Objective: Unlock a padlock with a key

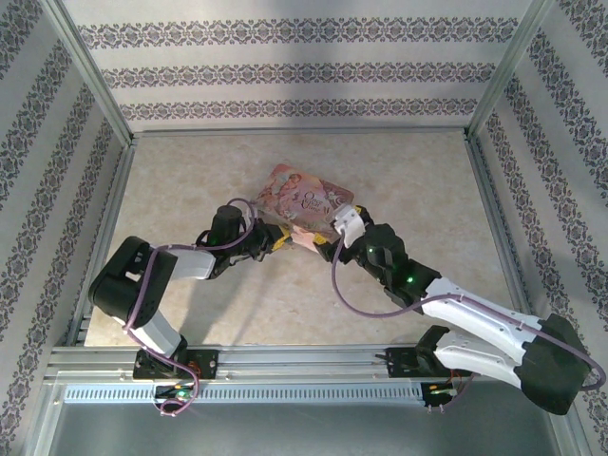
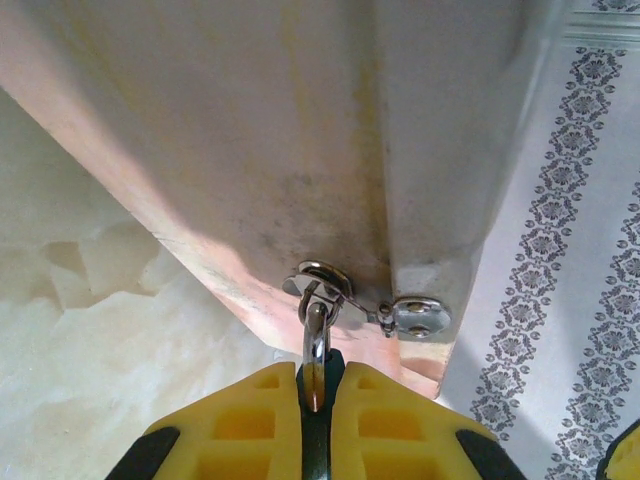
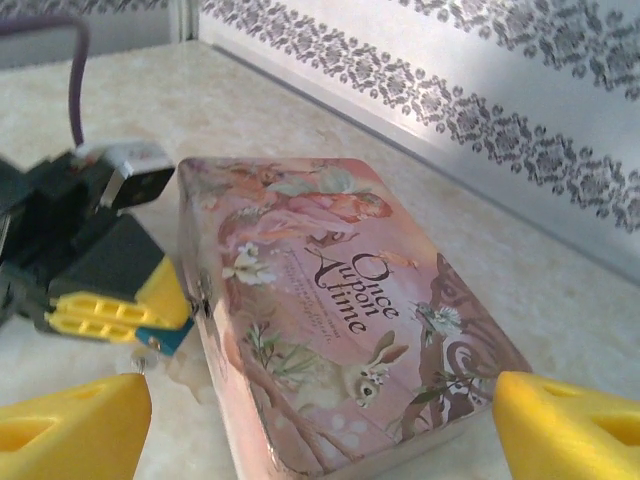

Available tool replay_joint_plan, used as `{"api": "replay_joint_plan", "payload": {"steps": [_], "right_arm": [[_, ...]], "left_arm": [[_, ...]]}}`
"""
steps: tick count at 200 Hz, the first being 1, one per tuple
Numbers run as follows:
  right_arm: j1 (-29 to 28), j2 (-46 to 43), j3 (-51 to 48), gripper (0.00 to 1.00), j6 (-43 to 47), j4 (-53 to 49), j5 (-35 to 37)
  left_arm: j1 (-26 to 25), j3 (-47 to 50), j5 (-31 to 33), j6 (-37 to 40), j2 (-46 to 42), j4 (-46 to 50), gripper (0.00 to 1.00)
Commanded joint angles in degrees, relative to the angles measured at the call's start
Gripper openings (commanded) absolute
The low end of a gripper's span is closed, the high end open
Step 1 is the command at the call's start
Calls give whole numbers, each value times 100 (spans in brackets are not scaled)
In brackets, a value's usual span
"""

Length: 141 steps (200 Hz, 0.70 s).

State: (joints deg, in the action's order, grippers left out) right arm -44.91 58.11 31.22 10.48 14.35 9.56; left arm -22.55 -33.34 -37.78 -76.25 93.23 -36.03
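Observation:
My left gripper (image 2: 318, 400) is shut on the padlock (image 2: 318, 445), whose dark teal body is pinched between the yellow fingers (image 2: 250, 425). The silvery shackle (image 2: 316, 345) runs up through the hasp loop (image 2: 322, 283) on the edge of the pink tin (image 2: 250, 150). In the right wrist view the teal body (image 3: 168, 340) peeks out under the left gripper (image 3: 120, 310). A tiny silvery stub (image 3: 143, 362) hangs below it, too small to tell whether it is the key. My right gripper (image 3: 320, 410) is open wide over the tin's near end, holding nothing.
The pink illustrated tin (image 1: 302, 198) lies mid-table with both grippers (image 1: 277, 237) (image 1: 328, 237) at its near edge. A metal frame (image 1: 475, 161) and patterned walls (image 3: 480, 110) enclose the beige tabletop (image 1: 190, 190), which has room to left and right.

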Motion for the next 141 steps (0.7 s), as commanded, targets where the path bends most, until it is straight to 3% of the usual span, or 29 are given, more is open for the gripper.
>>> {"api": "replay_joint_plan", "payload": {"steps": [1,31,88,141], "right_arm": [[-192,-97,-81,88,1322,112,151],[-535,145,-37,86,1754,213,519],[-1311,1400,122,72,2172,855,1537],[-1416,2167,361,64,2332,1074,1379]], "left_arm": [[-105,-181,50,240,-283,225,9],[-128,-198,86,257,-440,369,9],[-149,-407,65,337,-652,827,9],[-160,-436,60,276,-700,820,8]]}}
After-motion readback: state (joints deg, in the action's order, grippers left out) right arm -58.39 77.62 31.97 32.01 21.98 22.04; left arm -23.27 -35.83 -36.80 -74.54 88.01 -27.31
